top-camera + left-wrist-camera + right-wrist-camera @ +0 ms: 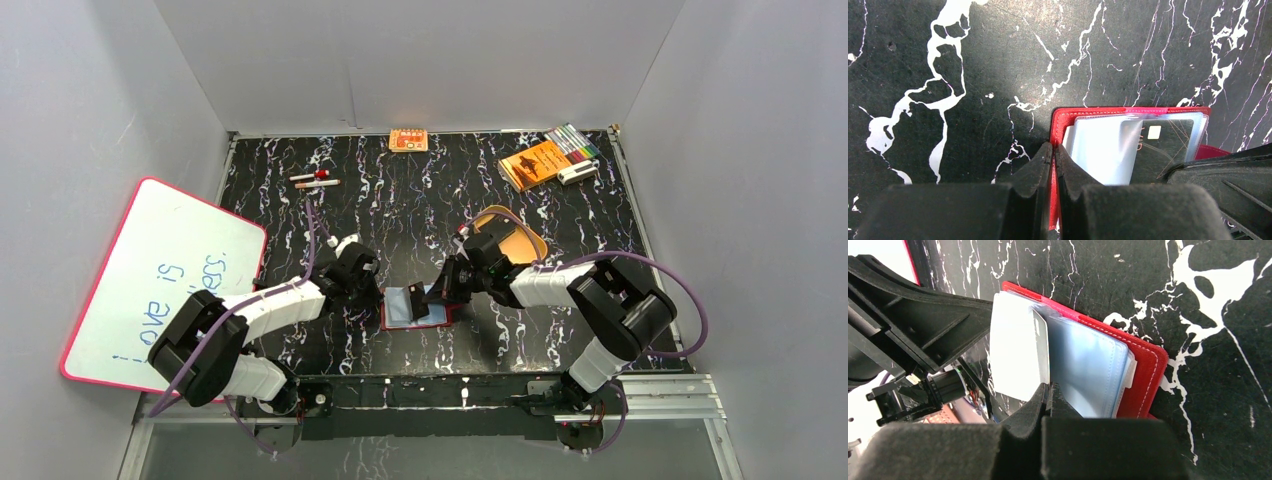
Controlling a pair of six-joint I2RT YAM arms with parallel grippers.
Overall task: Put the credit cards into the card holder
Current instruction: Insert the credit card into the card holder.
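The card holder (395,310) lies open on the black marbled table, red cover down and pale bluish sleeves (1088,365) up. My left gripper (1054,147) is shut on the left edge of its red cover (1098,111). A dark credit card (1168,142) with a small chip lies tilted over the sleeves, one end under a clear sleeve flap (1103,150). My right gripper (1048,387) is shut on that card's edge; in the right wrist view the card (1015,355) looks pale with glare. From above, both grippers (378,292) (440,290) meet over the holder.
A whiteboard (160,280) leans at the left. A tan oval tray (520,240) sits just behind the right arm. An orange booklet (535,163), markers (572,140), a small orange box (408,140) and pens (315,180) lie along the back.
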